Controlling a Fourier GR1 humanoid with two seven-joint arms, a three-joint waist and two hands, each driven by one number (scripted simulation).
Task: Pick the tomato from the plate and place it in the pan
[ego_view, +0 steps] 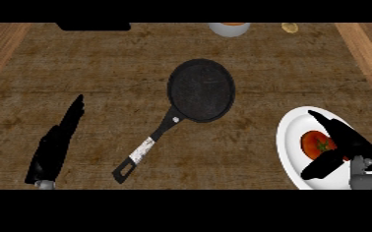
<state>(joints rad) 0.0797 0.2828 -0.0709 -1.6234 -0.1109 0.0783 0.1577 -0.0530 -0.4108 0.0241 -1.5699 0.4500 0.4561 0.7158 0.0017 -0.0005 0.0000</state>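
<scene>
A red tomato (316,143) lies on a white plate (289,147) at the lower right of the counter. My right hand (340,140) hangs over the plate with its fingers straight past the tomato's far side and its thumb below it, so the tomato sits between them; the hand is open and covers the tomato's right part. A black pan (201,90) with a black and silver handle (145,149) lies in the middle, left of the plate, with nothing in it. My left hand (56,142) rests open at the lower left, fingers straight.
At the counter's far edge stand a white bowl (230,28) and a small yellowish object (290,27). A black shape (94,26) lies at the back left. Lighter wooden strips run along the left and right sides.
</scene>
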